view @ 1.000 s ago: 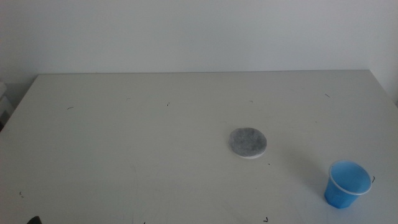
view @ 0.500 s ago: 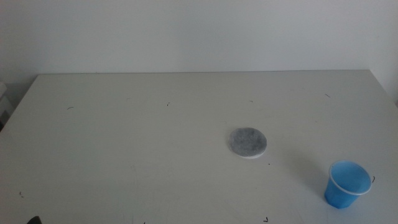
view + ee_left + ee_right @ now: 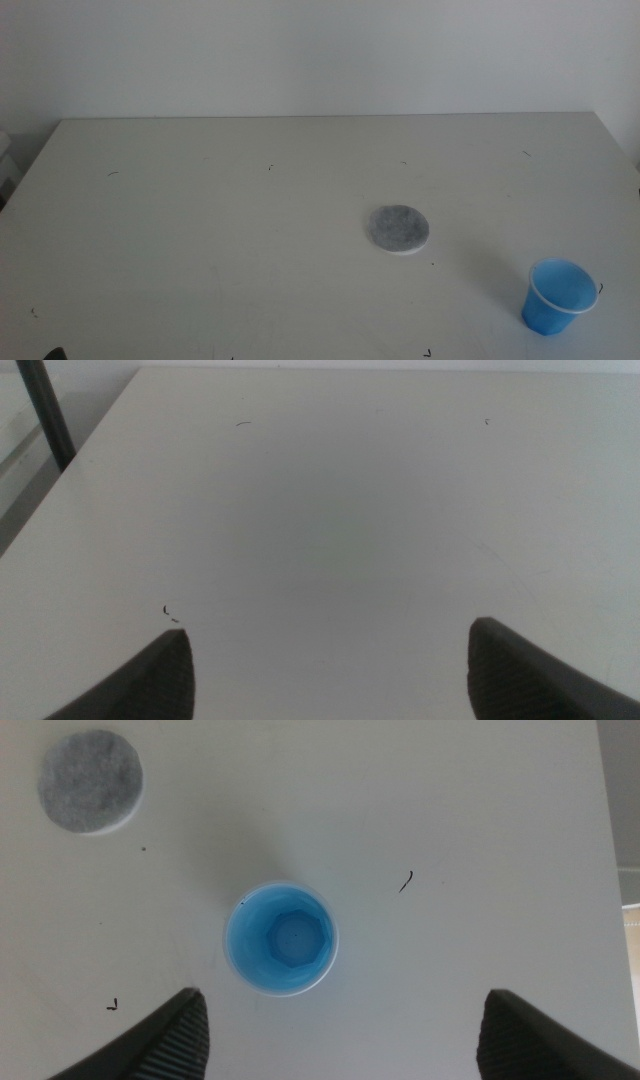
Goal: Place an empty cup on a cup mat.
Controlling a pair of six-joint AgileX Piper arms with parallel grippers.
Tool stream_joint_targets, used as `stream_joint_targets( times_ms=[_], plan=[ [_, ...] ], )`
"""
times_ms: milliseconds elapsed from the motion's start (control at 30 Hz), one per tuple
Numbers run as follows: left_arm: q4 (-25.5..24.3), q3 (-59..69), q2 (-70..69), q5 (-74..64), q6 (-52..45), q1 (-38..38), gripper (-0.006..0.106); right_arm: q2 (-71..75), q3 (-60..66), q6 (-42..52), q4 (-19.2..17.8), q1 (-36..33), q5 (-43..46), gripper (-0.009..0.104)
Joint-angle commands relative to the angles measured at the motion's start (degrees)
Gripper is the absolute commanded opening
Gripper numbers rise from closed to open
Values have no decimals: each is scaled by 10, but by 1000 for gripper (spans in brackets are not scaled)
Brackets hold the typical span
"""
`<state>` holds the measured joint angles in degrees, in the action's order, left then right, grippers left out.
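Note:
The blue cup (image 3: 556, 296) stands upright and empty at the table's front right. The right wrist view looks straight down into it (image 3: 280, 939). The grey round cup mat (image 3: 399, 228) lies flat on the table, to the left of the cup and farther back; it also shows in the right wrist view (image 3: 90, 779). My right gripper (image 3: 335, 1045) is open, above the cup, with the cup ahead of its jaws and apart from them. My left gripper (image 3: 330, 675) is open and empty over bare table at the front left. Only a dark tip of my left gripper shows in the middle view.
The white table (image 3: 250, 220) carries only small dark marks. Its right edge (image 3: 612, 840) runs close to the cup. A dark post (image 3: 45, 415) stands beyond the table's left edge. A white wall rises behind the table.

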<state>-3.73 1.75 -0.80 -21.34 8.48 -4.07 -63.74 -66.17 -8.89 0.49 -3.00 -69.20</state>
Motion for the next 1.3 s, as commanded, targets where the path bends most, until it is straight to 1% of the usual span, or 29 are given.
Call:
stream_joint_targets(
  times_ms=[0,200,300,433,633,833,1133,1267],
  plan=[
    [0,-3,-2,38,6,1,105,-11,-20,7,-5,3,20,92],
    [0,-3,-2,38,6,1,105,-65,-19,7,-29,0,27,92],
    [0,-3,-2,38,6,1,105,-88,-19,7,-41,-16,27,92],
    [0,-3,-2,38,6,1,105,-115,-19,6,-37,-37,39,92],
    [0,-3,-2,38,6,1,105,-153,-4,2,-31,-47,37,92],
    [0,-3,-2,38,6,1,105,-175,48,1,-26,-46,108,92],
    [0,-3,-2,38,6,1,105,-240,92,-10,-26,-47,171,91],
    [0,-3,-2,38,6,1,105,-265,105,-10,-26,-47,196,88]
  ],
)
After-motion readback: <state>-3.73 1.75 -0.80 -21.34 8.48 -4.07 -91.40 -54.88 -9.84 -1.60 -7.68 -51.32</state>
